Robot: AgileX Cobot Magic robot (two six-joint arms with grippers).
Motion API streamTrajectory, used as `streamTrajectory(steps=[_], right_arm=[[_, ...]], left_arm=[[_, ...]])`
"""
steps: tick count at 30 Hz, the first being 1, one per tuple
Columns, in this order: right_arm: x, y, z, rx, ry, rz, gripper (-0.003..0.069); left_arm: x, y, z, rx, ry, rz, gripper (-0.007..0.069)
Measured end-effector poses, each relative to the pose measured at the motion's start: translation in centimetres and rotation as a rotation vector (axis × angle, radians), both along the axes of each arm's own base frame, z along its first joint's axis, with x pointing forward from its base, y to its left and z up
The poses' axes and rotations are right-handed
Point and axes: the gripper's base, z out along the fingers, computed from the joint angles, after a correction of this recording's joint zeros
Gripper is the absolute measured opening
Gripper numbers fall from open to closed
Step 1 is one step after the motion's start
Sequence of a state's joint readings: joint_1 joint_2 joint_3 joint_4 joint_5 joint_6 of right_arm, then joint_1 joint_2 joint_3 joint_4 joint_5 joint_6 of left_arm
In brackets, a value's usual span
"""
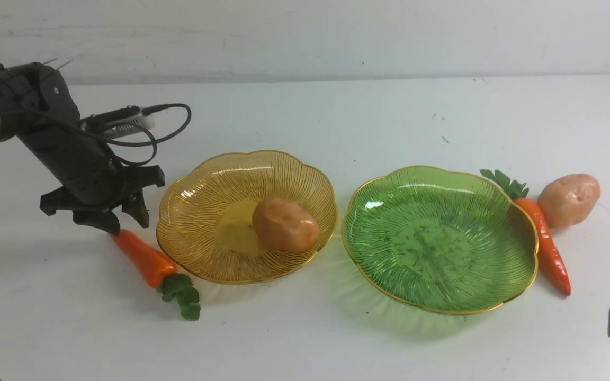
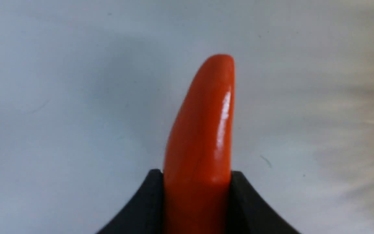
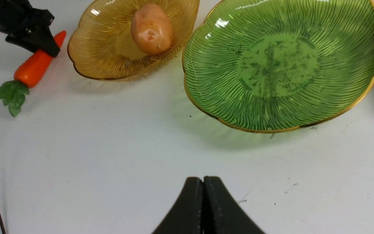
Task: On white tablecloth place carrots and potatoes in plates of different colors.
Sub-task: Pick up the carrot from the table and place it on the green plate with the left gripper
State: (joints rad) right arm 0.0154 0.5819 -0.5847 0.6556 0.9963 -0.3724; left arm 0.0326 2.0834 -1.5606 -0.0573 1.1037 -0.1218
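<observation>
Left gripper (image 1: 118, 218) straddles the carrot (image 1: 143, 259) near its tip, jaws apparently pinched on it — firmness is hard to judge. The carrot lies on the cloth (image 1: 305, 344) beneath the hand. Grip firmly, lift level — then carry rightward past the amber plate (image 1: 199, 211) to the green plate (image 1: 442, 243).

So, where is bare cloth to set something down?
Free: the white tablecloth in front of amber plate and green plate, and the band behind them. Crowded: the gap between them; beyond the green one, right carrot and potato; beyond the amber one, left gripper on left carrot.
</observation>
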Motion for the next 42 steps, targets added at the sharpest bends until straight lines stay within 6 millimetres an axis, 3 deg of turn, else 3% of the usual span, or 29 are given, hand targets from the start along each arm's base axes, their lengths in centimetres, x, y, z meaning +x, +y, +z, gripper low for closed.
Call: streamTrajectory(steps=[4,5,6,7,9,12,15,20,22,25,28,30,32,35,37,42], right_arm=[[0.0,-0.4,-0.3,-0.037,0.017,-0.025,-0.0015],[0.0,-0.5,-0.3,-0.046,0.021,-0.039,-0.0015],[0.1,-0.7,-0.4,-0.069,0.023,-0.06,-0.0015],[0.2,-1.0,-0.5,-0.087,0.023,-0.079,-0.0015],[0.2,-1.4,-0.6,-0.124,0.03,-0.113,-0.0015],[0.3,-1.9,-0.9,-0.161,0.049,-0.162,-0.0015],[0.3,-2.2,-1.0,-0.183,0.061,-0.185,-0.0015],[0.3,-3.1,-1.0,-0.247,0.08,-0.262,-0.0015],[0.6,-3.5,-0.7,-0.265,0.096,-0.307,-0.0015],[1.5,-3.9,0.2,-0.307,0.166,-0.34,-0.0015],[3.7,-4.0,1.0,-0.333,0.25,-0.33,-0.0015],[5.6,-4.1,1.1,-0.353,0.293,-0.324,-0.0015],[8.1,-4.1,1.1,-0.369,0.341,-0.316,-0.0015],[11.1,-3.9,0.6,-0.37,0.407,-0.292,0.0001],[13.2,-3.9,0.1,-0.371,0.443,-0.271,0.0046],[17.8,-5.2,-3.0,-0.334,0.542,-0.276,0.026]], left_arm=[[0.6,-1.1,7.7,-0.035,-0.195,-0.043,0.0179],[0.6,-2.8,10.7,-0.09,-0.291,-0.1,0.0179],[0.4,-4.1,12.3,-0.123,-0.344,-0.14,0.0179],[0.2,-6.7,14.0,-0.194,-0.411,-0.214,0.0179],[-0.3,-11.7,15.9,-0.313,-0.516,-0.356,0.0179],[-1.6,-19.2,15.8,-0.431,-0.589,-0.545,0.0179],[-2.5,-25.3,13.9,-0.467,-0.645,-0.655,0.0179],[-2.4,-31.0,8.9,-0.48,-0.66,-0.673,0.0225],[-2.1,-31.8,7.4,-0.481,-0.638,-0.664,0.0267],[-1.4,-32.4,5.6,-0.481,-0.607,-0.644,0.0456],[-1.3,-32.4,6.0,-0.489,-0.592,-0.65,0.0554],[-1.5,-32.2,7.0,-0.499,-0.565,-0.661,0.0566],[-2.0,-31.2,9.3,-0.504,-0.499,-0.69,0.0496],[-3.2,-28.9,13.2,-0.458,-0.453,-0.751,0.0253],[-4.3,-26.0,16.5,-0.332,-0.456,-0.802,0.006],[-6.1,-21.3,21.7,-0.133,-0.57,-0.764,-0.0001]])
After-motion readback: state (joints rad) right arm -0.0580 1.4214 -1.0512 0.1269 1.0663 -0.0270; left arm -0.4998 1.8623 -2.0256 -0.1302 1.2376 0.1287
